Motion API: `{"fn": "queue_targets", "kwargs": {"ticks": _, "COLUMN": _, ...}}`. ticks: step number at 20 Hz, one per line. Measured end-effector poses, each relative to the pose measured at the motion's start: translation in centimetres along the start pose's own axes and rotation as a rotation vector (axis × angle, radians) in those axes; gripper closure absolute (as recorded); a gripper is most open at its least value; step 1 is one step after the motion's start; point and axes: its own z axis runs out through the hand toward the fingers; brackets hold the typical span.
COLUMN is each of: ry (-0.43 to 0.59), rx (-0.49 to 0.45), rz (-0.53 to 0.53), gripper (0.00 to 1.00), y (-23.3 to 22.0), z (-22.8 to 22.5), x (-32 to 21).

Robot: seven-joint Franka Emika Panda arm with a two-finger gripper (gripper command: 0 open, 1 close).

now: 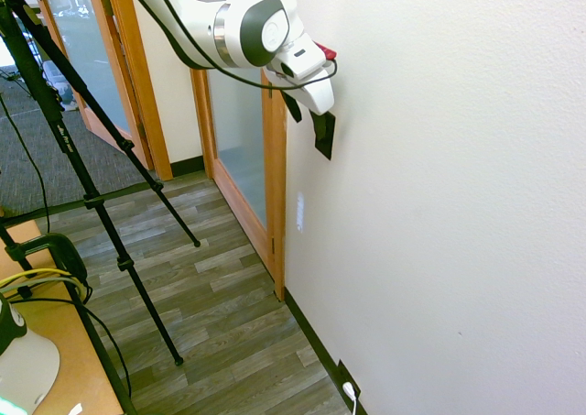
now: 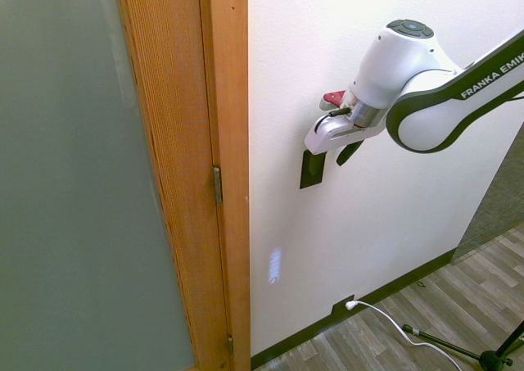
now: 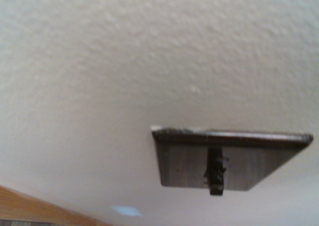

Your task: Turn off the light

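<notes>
White wall (image 2: 393, 248) with black switch plate (image 3: 224, 161); wood-plank floor (image 1: 220, 314) below

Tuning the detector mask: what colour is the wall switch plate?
Black, or very dark brown; the switch plate shows best in the wrist view, against the white wall.

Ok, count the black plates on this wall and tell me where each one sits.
2. The switch plate sits beside the wooden door frame, partly covered by the gripper. The outlet plate sits at the baseboard, white plug in it.
</notes>
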Motion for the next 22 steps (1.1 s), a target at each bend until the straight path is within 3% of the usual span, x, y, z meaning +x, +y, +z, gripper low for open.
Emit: {"fn": "queue_targets", "kwargs": {"ticks": 22, "ry": 0.023, "rx": 0.000, "rz": 0.046, "gripper": 1.00, "y": -1.5, "z": 2.1, "x": 0.5}}
